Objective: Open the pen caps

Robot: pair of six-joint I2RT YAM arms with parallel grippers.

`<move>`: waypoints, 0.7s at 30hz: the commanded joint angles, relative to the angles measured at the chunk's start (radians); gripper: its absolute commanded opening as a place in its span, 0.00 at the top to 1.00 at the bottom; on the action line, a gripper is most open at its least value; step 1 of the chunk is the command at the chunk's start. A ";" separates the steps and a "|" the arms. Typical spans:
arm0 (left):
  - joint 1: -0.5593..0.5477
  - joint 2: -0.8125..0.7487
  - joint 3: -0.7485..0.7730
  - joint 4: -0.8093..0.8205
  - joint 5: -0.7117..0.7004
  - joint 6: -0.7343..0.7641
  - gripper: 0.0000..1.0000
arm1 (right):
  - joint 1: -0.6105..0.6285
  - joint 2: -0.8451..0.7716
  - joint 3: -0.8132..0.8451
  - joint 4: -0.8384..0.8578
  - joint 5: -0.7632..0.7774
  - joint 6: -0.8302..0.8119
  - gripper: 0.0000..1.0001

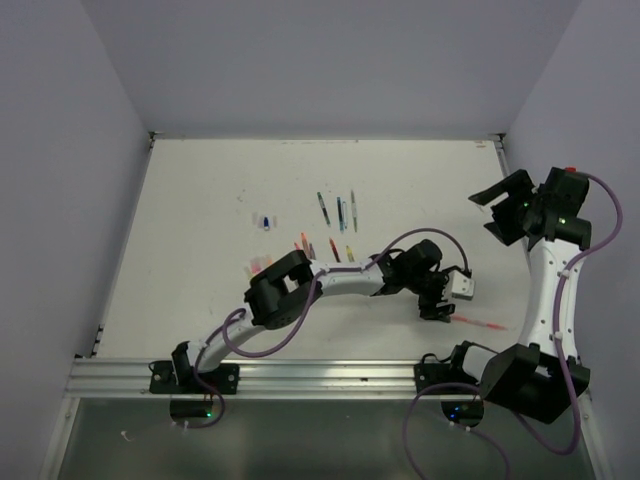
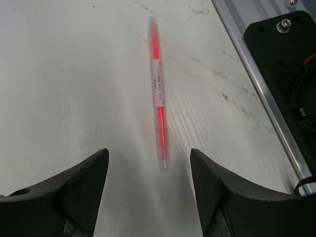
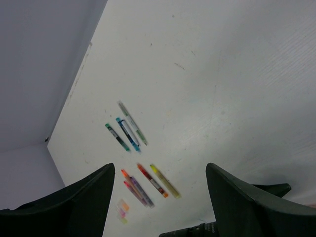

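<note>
A red pen (image 2: pixel 158 89) lies on the white table just ahead of my left gripper (image 2: pixel 149 158), its bare thin tip pointing at the open, empty jaws; from above it lies near the front right (image 1: pixel 480 323), with the left gripper (image 1: pixel 440 305) beside it. Four teal, blue and green pens (image 1: pixel 338 212) and several orange, pink, purple, red and yellow pens (image 1: pixel 322 246) lie mid-table, also in the right wrist view (image 3: pixel 126 127) (image 3: pixel 148 185). Loose pen caps lie left of them, blue-purple (image 1: pixel 265 220) and pink (image 1: pixel 262 263) (image 3: pixel 122 210). My right gripper (image 1: pixel 492 212) (image 3: pixel 160 173) hangs open and empty, raised at the right.
The aluminium rail (image 2: pixel 247 64) and the right arm's black base (image 2: pixel 286 59) lie close to the right of the red pen. Grey walls (image 1: pixel 90 150) close the table on the left, back and right.
</note>
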 commanded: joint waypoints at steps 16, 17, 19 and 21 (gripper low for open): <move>-0.053 0.157 0.147 -0.026 -0.049 -0.058 0.46 | -0.006 -0.032 0.012 0.035 -0.057 0.014 0.21; -0.052 0.161 0.145 -0.064 -0.048 -0.061 0.49 | -0.006 -0.031 0.023 0.034 -0.053 0.013 0.21; -0.052 0.164 0.136 -0.086 -0.049 -0.052 0.54 | -0.004 -0.032 0.032 0.027 -0.054 0.011 0.21; -0.052 0.167 0.119 -0.097 -0.083 -0.043 0.59 | -0.006 -0.037 0.032 0.029 -0.066 0.016 0.21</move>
